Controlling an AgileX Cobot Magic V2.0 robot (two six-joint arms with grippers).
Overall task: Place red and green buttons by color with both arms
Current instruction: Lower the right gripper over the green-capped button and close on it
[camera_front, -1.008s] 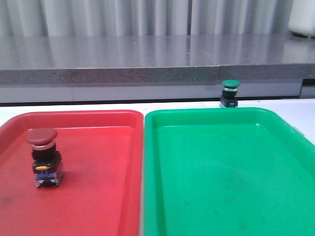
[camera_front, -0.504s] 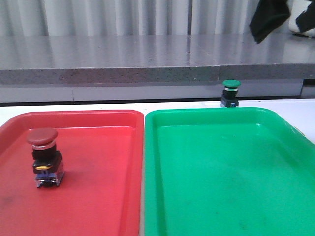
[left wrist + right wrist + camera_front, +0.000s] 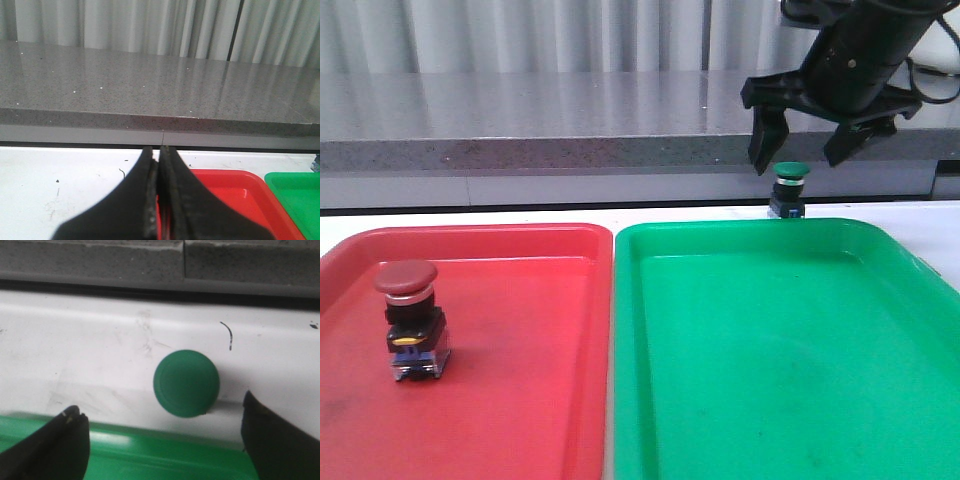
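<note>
Black right claw gripper [image 3: 806, 152] hangs spread above the small, rigid green-capped mushroom push-button [image 3: 788, 189] at twelve o'clock of the flat green plastic tray [image 3: 880, 255]. Its smooth cap looks slippery; the blocky black base likely grips better. Left claw gripper [image 3: 159, 200] is pressed together.

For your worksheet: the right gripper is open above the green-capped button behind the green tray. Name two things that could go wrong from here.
1. The small green-capped push-button stands upright on the white table, close to the green plastic tray's far rim; a finger of the open right gripper could catch that rim.
2. A misaligned descent may tip the narrow-based button.

Red button [image 3: 408, 320] upright in red tray [image 3: 520, 400]; green button [image 3: 788, 188] upright behind green tray [image 3: 770, 400].
</note>
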